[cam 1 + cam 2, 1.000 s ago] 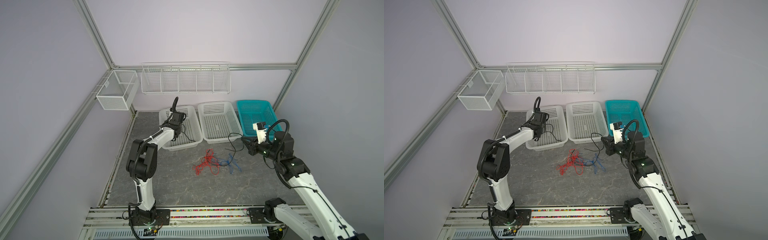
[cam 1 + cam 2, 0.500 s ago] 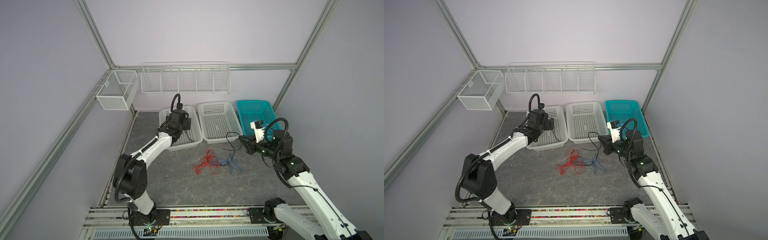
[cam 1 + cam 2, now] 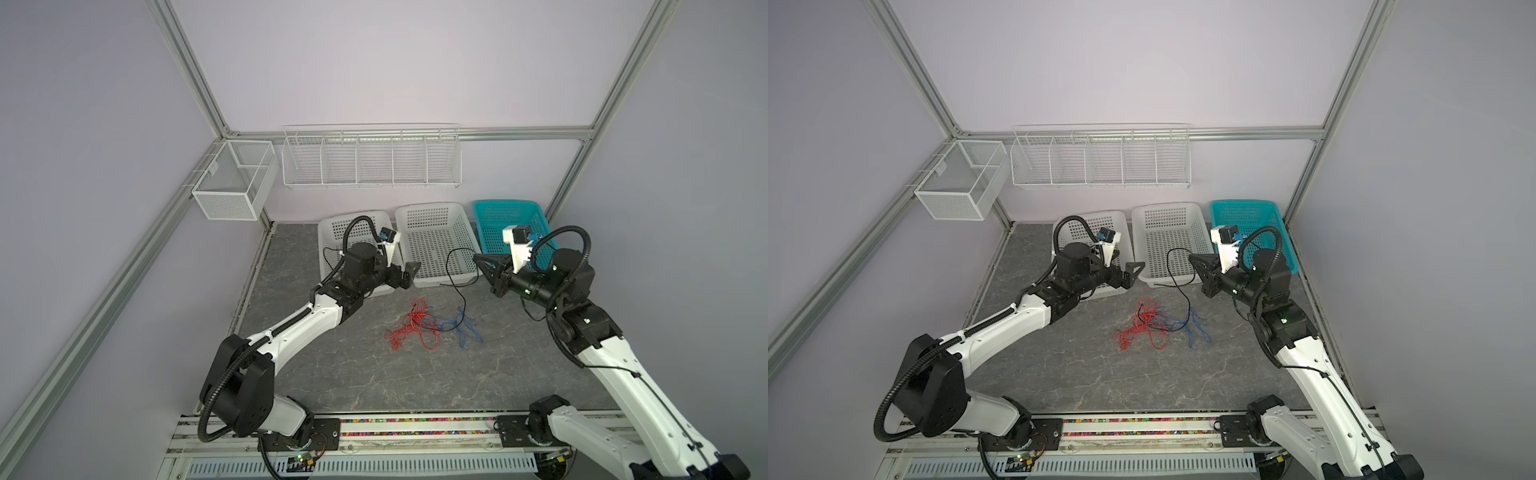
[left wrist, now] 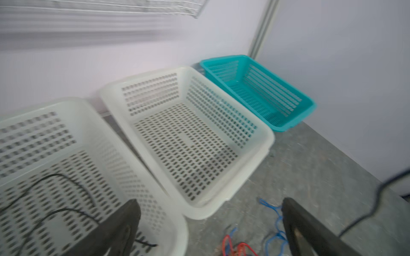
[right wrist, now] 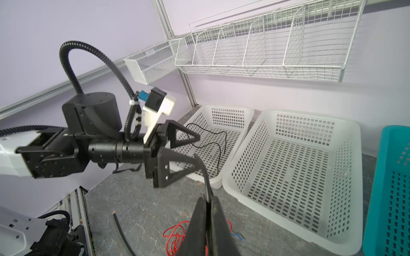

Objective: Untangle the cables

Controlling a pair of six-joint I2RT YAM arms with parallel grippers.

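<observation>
In both top views three plastic baskets stand in a row along the back wall, just right of the frame's centre: a left white basket (image 3: 330, 230), a middle white basket (image 3: 428, 216) and a teal basket (image 3: 503, 212). A thin black cable (image 5: 225, 143) lies loose on the left white basket's floor, while the other two show only bare perforated floors. The left gripper (image 3: 407, 275), its jaws spread wide with nothing between them, hovers by the front corners where the two white baskets meet. The right gripper (image 3: 478, 261) is pinched tight on a second black cable (image 3: 448, 268). That cable loops in front of the middle white basket and drops to the tangled red cable (image 3: 411, 328) and blue cable (image 3: 463, 328), which lie on the grey table (image 3: 332, 374) at the frame's centre.
</observation>
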